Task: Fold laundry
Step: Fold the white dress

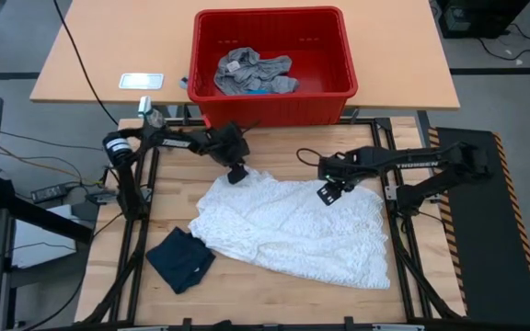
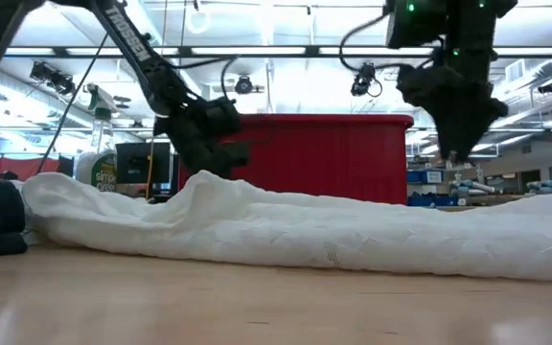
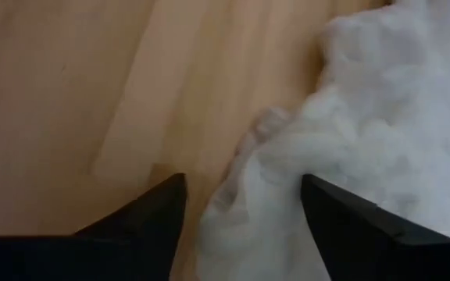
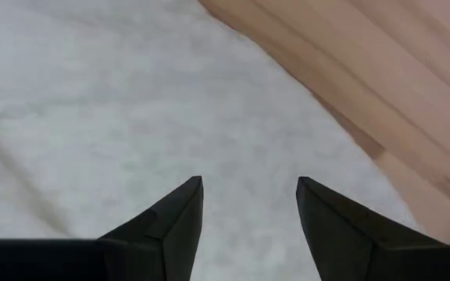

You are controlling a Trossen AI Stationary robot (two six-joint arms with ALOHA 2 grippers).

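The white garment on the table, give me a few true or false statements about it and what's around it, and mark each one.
1. The white garment lies spread on the wooden table. True.
2. The dark navy garment sits inside the red basket. False: it lies on the table, at the white garment's near left corner.
3. Both grippers are open above the white garment's far edge. True: the left gripper and right gripper hold nothing.
4. The red basket is empty. False: a grey garment lies in it.
5. The white garment is folded into a neat square. False: it lies wrinkled and unfolded.
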